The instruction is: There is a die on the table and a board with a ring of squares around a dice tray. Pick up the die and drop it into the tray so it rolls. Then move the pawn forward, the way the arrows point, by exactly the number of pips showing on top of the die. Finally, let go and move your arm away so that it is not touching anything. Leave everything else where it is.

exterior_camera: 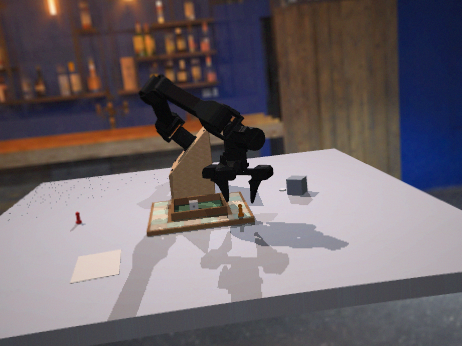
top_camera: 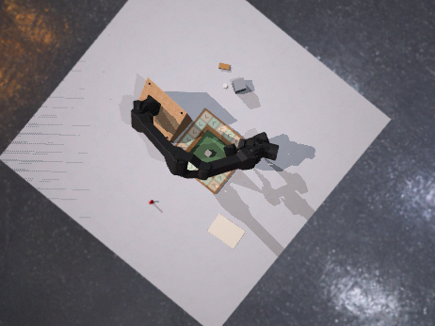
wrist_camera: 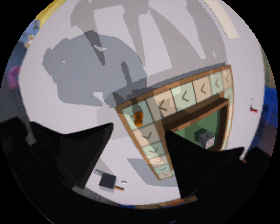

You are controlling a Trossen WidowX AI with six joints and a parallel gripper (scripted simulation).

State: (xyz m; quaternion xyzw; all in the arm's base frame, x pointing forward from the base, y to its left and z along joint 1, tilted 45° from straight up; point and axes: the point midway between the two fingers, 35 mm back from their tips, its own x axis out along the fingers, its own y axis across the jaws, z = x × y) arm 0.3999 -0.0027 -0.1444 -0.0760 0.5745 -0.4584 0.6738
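Observation:
An orange pawn (exterior_camera: 240, 211) (wrist_camera: 138, 118) stands upright on a corner square of the board (top_camera: 216, 191) (exterior_camera: 155, 231) (wrist_camera: 185, 96); the arm hides it in the top view. My gripper (exterior_camera: 240, 201) (wrist_camera: 139, 130) is open and empty, its fingertips spread apart just above the pawn. A whitish die (top_camera: 208, 153) (exterior_camera: 193, 205) (wrist_camera: 206, 139) rests inside the green-floored tray (top_camera: 209, 139) (exterior_camera: 200, 215). Its top pips are too small to read. Arrows mark the squares around the tray.
A tan slanted wooden block (top_camera: 162, 100) (exterior_camera: 192, 176) stands beside the board. A grey cube (top_camera: 240, 86) (exterior_camera: 296, 185) (wrist_camera: 107, 180), a small white object (top_camera: 225, 86) and an orange block (top_camera: 224, 66) lie farther off. A red peg (top_camera: 151, 202) (exterior_camera: 78, 218) and a cream card (top_camera: 226, 231) (exterior_camera: 96, 266) are elsewhere.

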